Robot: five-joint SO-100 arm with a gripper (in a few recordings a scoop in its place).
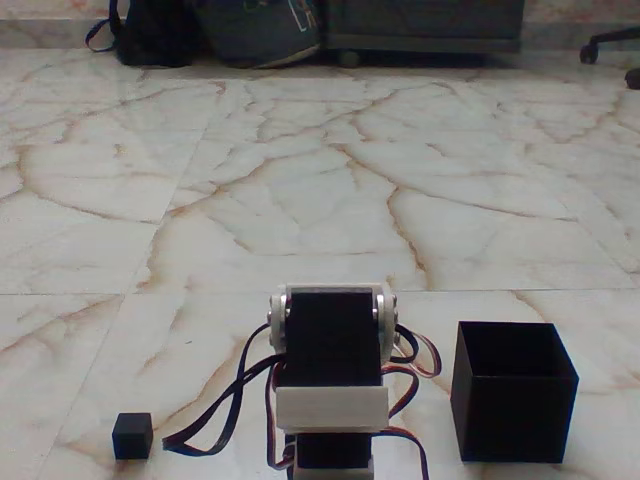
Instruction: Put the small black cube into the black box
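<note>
The small black cube (132, 435) rests on the marble floor at the lower left of the fixed view. The black box (513, 390) stands open-topped at the lower right, its dark hollow inside showing. Between them, at the bottom centre, rises the arm (330, 375): a black servo block in white brackets with looping wires. Its fingers are hidden behind the arm's body, so their state cannot be read. The cube sits about a box-width left of the arm; the box is just right of it.
The marble floor (300, 200) stretches far back. Bags (215, 30) and dark furniture (420, 25) line the far wall, and a chair's wheeled base (610, 45) shows at the top right. Wires (225, 405) trail from the arm toward the cube.
</note>
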